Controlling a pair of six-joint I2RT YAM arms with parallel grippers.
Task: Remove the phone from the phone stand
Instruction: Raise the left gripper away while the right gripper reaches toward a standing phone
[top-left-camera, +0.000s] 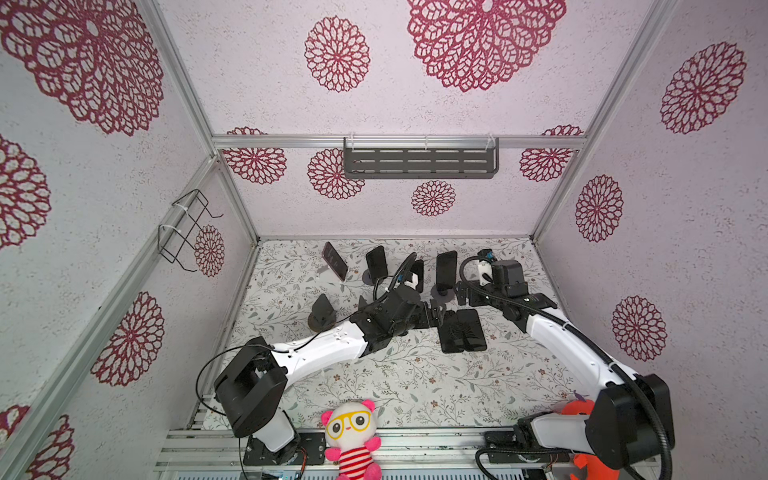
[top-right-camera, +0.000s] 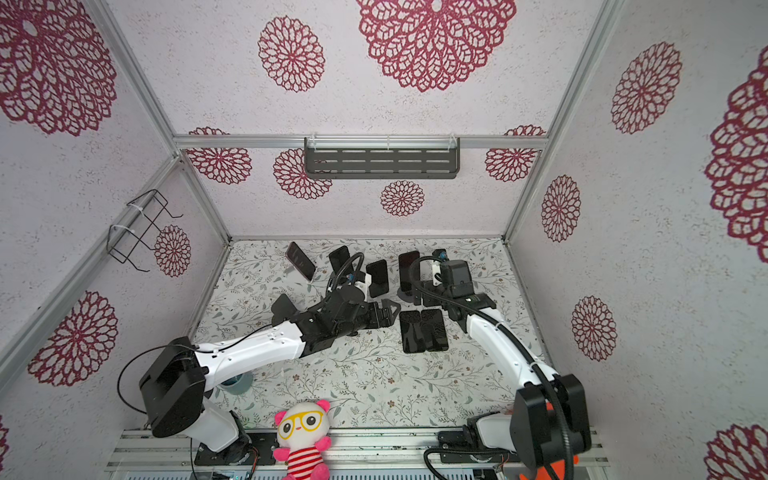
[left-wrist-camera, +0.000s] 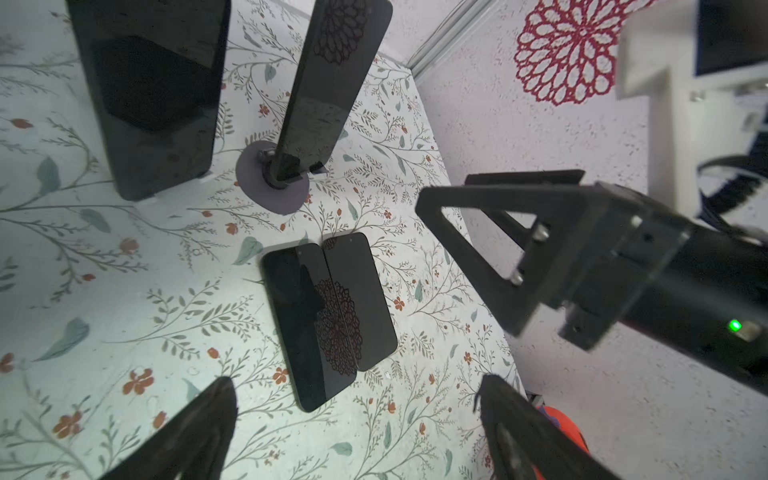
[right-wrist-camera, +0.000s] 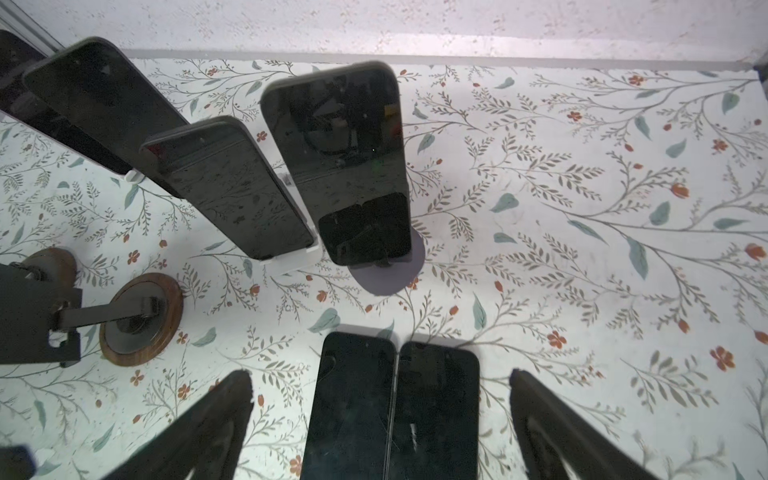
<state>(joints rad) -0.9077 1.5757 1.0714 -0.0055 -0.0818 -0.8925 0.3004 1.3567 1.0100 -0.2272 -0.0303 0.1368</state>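
Note:
Two black phones (right-wrist-camera: 395, 407) lie flat side by side on the floral table, also seen from the left wrist (left-wrist-camera: 328, 316) and in both top views (top-left-camera: 463, 330) (top-right-camera: 424, 330). My right gripper (right-wrist-camera: 380, 374) hangs open well above them, holding nothing, one finger on each side. Behind them a phone (right-wrist-camera: 345, 162) stands upright on a phone stand with a round grey base (right-wrist-camera: 386, 278). Beside it another phone (right-wrist-camera: 228, 187) leans on a white stand. My left gripper (left-wrist-camera: 355, 382) (top-left-camera: 438, 311) is open and empty, just left of the flat phones.
Two more phones (top-left-camera: 334, 261) (top-left-camera: 377, 262) stand on stands along the back. An empty stand (top-left-camera: 322, 311) with a wooden base (right-wrist-camera: 141, 320) sits by the left arm. A plush toy (top-left-camera: 353, 436) sits at the front edge. A wire basket (top-left-camera: 187, 230) hangs on the left wall.

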